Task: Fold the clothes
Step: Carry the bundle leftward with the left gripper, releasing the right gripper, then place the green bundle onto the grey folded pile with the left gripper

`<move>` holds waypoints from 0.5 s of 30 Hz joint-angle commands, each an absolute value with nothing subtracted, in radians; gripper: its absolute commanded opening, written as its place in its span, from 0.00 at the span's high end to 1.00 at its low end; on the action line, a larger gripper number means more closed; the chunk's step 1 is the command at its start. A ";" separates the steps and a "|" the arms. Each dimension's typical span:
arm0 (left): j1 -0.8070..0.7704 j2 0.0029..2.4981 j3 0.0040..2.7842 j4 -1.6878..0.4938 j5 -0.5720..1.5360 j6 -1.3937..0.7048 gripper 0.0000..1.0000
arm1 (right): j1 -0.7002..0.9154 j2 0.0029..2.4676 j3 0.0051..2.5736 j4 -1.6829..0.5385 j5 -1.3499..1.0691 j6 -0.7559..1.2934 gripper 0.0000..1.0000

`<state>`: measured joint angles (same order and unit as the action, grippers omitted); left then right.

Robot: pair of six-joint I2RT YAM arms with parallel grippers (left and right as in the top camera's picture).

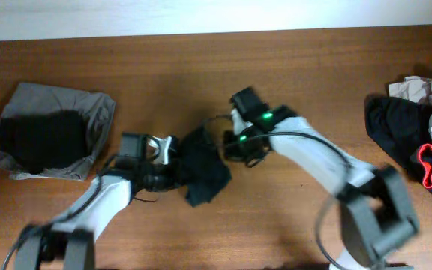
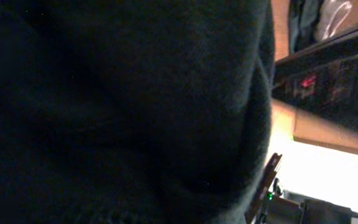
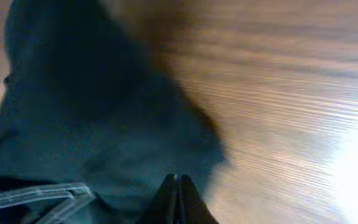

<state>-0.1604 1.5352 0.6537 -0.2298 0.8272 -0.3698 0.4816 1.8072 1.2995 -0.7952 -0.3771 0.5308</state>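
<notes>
**Item 1. Black garment (image 1: 203, 171).** It is bunched at the left gripper above the middle of the table (image 1: 201, 67), between the two arms, with one lobe trailing toward the near edge. In the left wrist view its dark weave (image 2: 117, 106) is filling nearly the whole picture. In the right wrist view it (image 3: 92, 124) is spreading over the wood grain and casting a soft shadow. No chest mark or print is showing on any visible face.

**Item 2. Left gripper (image 1: 177, 154).** It is sitting against the garment's left edge. The cloth is covering its fingers in its own camera, so whether it is pinching cannot be told.

**Item 3. Right gripper (image 1: 227, 146).** It is sitting at the garment's right edge. Its fingertips (image 3: 178, 190) are pressing together into one dark point over the cloth's border. Whether a fold is caught between them cannot be told.

**Item 4. Grey cloth (image 1: 21, 97).** It is lying flat at the far left, well apart from item 1, and is carrying a black piece (image 1: 47, 139) on top.

**Item 5. Heap at the right edge.** A black bundle (image 1: 396, 127) is lying there, with pale beige cloth (image 1: 426, 86) behind it and a red-trimmed piece (image 1: 430, 169) beside it.

**Item 6. Dark casing (image 2: 328, 74).** It is showing at the right of the left wrist view. Its small red mark is too blurred to read.
</notes>
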 commanded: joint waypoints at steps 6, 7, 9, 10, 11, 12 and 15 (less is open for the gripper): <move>0.037 1.208 0.701 -0.297 0.807 -0.329 1.00 | 0.313 1.542 1.309 -0.885 -0.268 0.499 0.96; 0.071 1.180 0.709 -0.303 0.804 -0.339 1.00 | 0.305 1.535 1.309 -0.893 -0.268 0.485 0.96; 0.151 1.131 0.727 -0.305 0.804 -0.372 1.00 | 0.298 1.528 1.309 -0.910 -0.265 0.471 0.96; 0.190 1.113 0.736 -0.304 0.803 -0.384 1.00 | 0.298 1.528 1.309 -0.918 -0.263 0.470 0.96; 0.234 1.100 0.748 -0.300 0.801 -0.393 1.00 | 0.298 1.528 1.309 -0.922 -0.263 0.467 0.96; 0.278 1.092 0.762 -0.300 0.796 -0.396 1.00 | 0.301 1.528 1.309 -0.927 -0.262 0.467 0.96; 0.398 1.103 0.815 -0.283 0.796 -0.408 1.00 | 0.303 1.528 1.309 -0.929 -0.257 0.467 0.96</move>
<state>0.2985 1.1099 0.7490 -0.3031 0.7963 -0.3805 0.3016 1.5379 1.2999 -0.9253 -0.2783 0.4858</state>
